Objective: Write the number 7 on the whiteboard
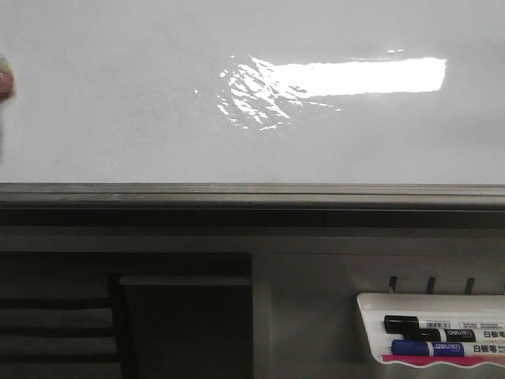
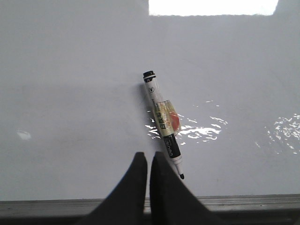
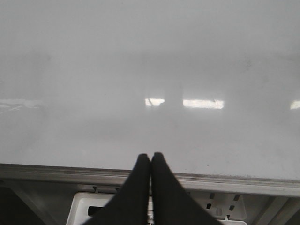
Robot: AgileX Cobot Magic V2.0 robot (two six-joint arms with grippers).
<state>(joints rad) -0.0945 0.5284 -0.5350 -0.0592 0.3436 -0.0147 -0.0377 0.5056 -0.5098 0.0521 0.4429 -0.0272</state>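
Only blank whiteboard (image 1: 118,103), marker (image 2: 163,124) lying on it, left claw (image 2: 148,161) closed nearby

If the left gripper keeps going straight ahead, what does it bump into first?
Probably the marker lying on the whiteboard, just ahead and slightly to one side of the shut left gripper. Depth is unclear, so it might pass over it.

Ahead of me the large glossy white whiteboard (image 1: 118,95) fills the upper half, blank, with a bright rectangular light reflection (image 1: 363,76) right of centre. Its dark grey metal frame edge (image 1: 252,195) runs straight across below. At lower right a small white plastic marker tray (image 1: 371,304) holds a black-capped marker (image 1: 426,324) above a blue-capped marker (image 1: 430,347), lying side by side. None of my fingers show here.
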